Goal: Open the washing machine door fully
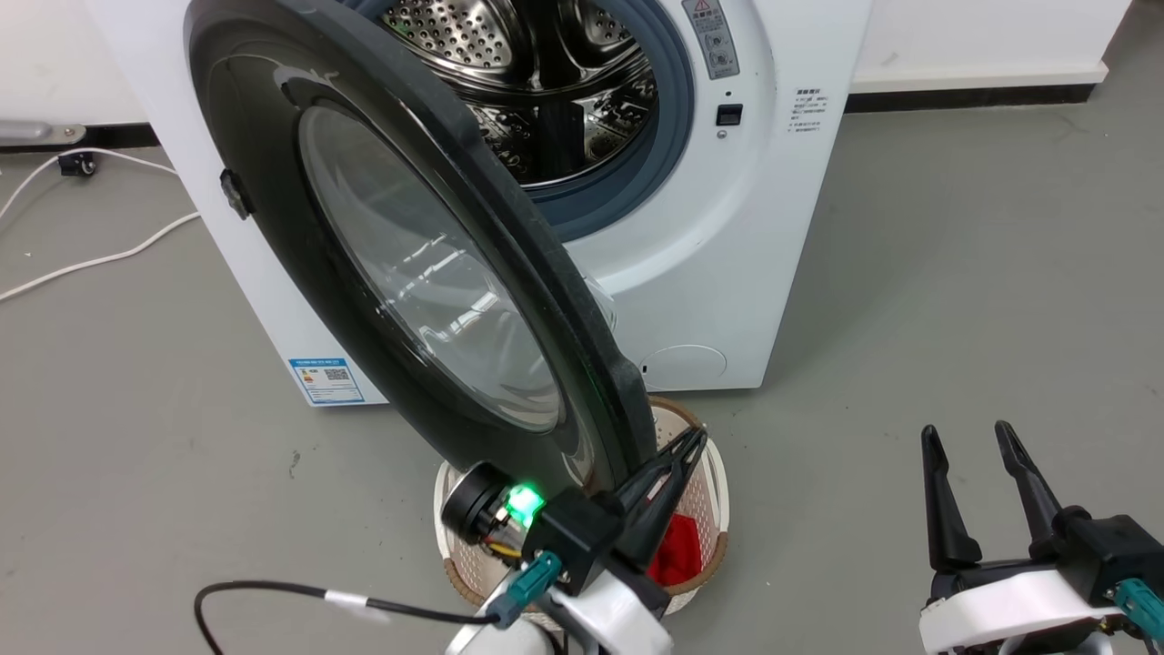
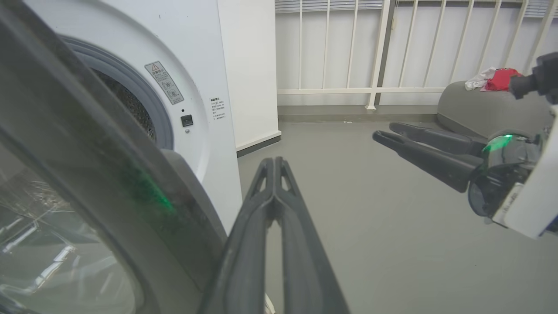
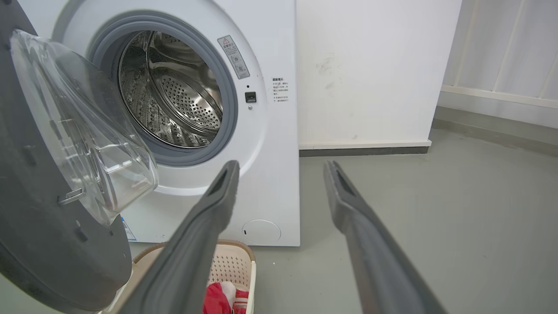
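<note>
The washing machine door (image 1: 364,246), round, glossy black with a clear glass window, stands swung out about halfway from the white machine (image 1: 727,227); the steel drum (image 1: 536,82) shows behind it. In the left wrist view the door (image 2: 87,183) lies at the left. In the right wrist view the door (image 3: 48,196) shows its inner face with the glass bowl bulging toward the drum. My left gripper (image 1: 696,439) is shut, its fingers lying along the door's lower free edge; touching or not, I cannot tell. My left gripper (image 2: 273,162) holds nothing. My right gripper (image 1: 966,435) stands open at the lower right, away from the door, also open in its own view (image 3: 281,168).
A pale laundry basket (image 1: 714,509) with red cloth stands on the floor below the door's edge. White cables (image 1: 100,259) lie on the grey floor at the left. A white railing (image 2: 370,52) and a grey seat (image 2: 488,109) with clothes lie beyond, to the right.
</note>
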`<state>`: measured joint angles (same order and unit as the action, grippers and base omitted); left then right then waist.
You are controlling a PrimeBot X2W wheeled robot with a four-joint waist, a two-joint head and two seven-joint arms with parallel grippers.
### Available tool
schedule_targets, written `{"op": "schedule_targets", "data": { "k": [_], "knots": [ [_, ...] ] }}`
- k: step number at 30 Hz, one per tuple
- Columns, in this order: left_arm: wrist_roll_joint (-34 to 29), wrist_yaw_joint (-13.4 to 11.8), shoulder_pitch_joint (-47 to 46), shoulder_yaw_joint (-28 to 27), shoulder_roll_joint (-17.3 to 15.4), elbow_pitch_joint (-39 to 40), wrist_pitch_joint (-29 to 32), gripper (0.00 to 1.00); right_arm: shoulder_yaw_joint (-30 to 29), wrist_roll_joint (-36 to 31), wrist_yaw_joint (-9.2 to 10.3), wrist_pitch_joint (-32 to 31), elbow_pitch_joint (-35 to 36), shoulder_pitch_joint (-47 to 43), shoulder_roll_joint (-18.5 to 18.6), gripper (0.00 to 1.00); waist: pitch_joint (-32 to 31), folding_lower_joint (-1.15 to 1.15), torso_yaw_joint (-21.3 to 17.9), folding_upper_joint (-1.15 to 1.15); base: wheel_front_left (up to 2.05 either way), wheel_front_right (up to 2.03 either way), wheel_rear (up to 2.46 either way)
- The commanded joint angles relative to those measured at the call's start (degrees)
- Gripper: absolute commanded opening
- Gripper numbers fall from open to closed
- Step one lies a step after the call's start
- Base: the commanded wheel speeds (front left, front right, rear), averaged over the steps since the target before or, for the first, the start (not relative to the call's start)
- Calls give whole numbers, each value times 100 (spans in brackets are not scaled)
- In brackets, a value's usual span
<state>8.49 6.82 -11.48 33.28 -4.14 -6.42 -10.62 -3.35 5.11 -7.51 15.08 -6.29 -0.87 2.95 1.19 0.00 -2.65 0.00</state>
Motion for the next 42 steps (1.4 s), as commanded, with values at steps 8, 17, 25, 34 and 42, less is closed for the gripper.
{"op": "schedule_targets", "data": {
  "k": [8, 17, 25, 34, 42],
  "knots": [
    [316, -189, -643, 117, 106, -689, -154, 0, 65, 112, 4, 11, -110, 114, -14, 100, 79, 0, -111, 0, 0, 0, 0],
    [456, -636, -689, -30, 73, -1071, -238, 0, 90, 188, 4, 12, -209, 158, -14, 100, 145, 0, -69, 0, 0, 0, 0],
    [486, -1015, -88, -234, -204, -556, -330, 0, 119, 237, 4, 11, -234, 106, -14, 100, 153, 0, 175, 0, 0, 0, 0],
    [454, -1343, 615, -281, -452, 391, -344, 0, -52, 120, 4, -38, -165, 59, -11, 100, 180, 0, 797, 0, 0, 0, 0],
    [365, -1396, 1081, -109, -592, 834, -326, 0, 10, 62, 4, -154, -38, -15, -12, 100, 156, 0, 1368, 0, 0, 0, 0]
  ]
}}
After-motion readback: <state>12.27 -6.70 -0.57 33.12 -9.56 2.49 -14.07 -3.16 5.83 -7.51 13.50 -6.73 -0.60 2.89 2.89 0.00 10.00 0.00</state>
